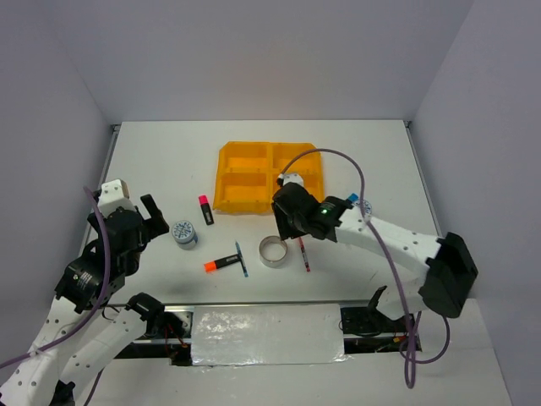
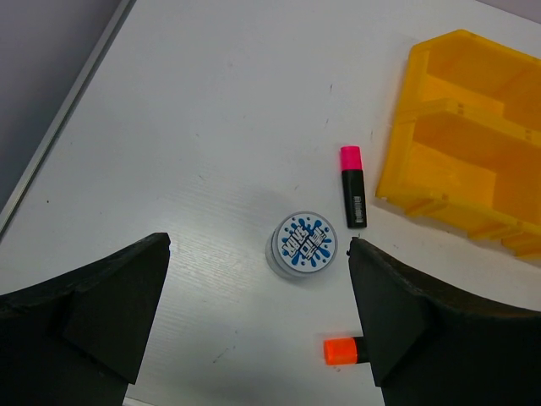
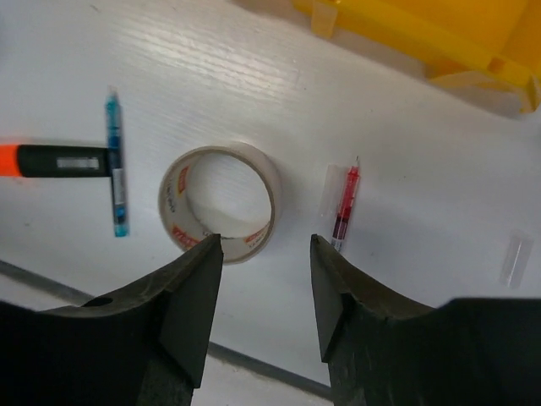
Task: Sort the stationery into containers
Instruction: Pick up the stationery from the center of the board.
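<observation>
My orange tray (image 1: 269, 178) sat flat toward the worktop's far edge, about midway along it, its four compartments open upward. Just off its near-left corner lay a black marker with a pink cap (image 1: 205, 210), cap pointing to the far edge. Nearer the left edge a blue-grey round container (image 1: 184, 233) lay flat, printed face up. Toward the near edge an orange-capped marker (image 1: 221, 263) touched a thin blue pen (image 1: 242, 259) with its black end. Beside them stood the silvery ring (image 1: 273, 251), opening upward, a red pen (image 1: 303, 254) just right of it.
</observation>
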`<action>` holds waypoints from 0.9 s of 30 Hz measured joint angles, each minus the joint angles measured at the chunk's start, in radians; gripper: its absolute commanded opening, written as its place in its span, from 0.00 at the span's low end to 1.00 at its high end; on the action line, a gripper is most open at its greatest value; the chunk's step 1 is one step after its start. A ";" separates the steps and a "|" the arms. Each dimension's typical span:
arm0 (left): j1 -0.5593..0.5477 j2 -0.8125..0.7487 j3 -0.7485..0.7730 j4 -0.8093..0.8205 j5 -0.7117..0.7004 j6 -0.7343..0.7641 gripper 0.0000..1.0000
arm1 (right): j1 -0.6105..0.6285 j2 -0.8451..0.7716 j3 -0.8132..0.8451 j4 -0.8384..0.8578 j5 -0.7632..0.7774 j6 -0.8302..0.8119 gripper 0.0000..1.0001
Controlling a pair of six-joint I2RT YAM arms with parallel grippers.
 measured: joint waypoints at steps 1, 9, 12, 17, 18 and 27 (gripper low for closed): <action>0.000 0.000 0.000 0.000 0.001 0.000 0.99 | 0.000 0.043 0.002 0.015 0.002 -0.008 0.53; 0.000 0.000 -0.006 0.000 0.003 0.000 0.99 | -0.038 0.310 0.013 0.105 -0.034 -0.050 0.41; 0.000 0.000 -0.008 0.001 0.003 0.000 0.99 | -0.049 0.340 0.013 0.135 -0.053 -0.055 0.39; 0.000 0.002 -0.009 0.000 0.007 0.000 0.99 | -0.050 0.344 0.007 0.177 -0.086 -0.055 0.30; 0.000 0.002 -0.009 0.000 0.007 0.000 0.99 | -0.050 0.344 0.006 0.180 -0.090 -0.056 0.28; 0.000 0.002 -0.009 0.000 0.010 0.000 0.99 | -0.046 0.344 0.004 0.192 -0.103 -0.058 0.33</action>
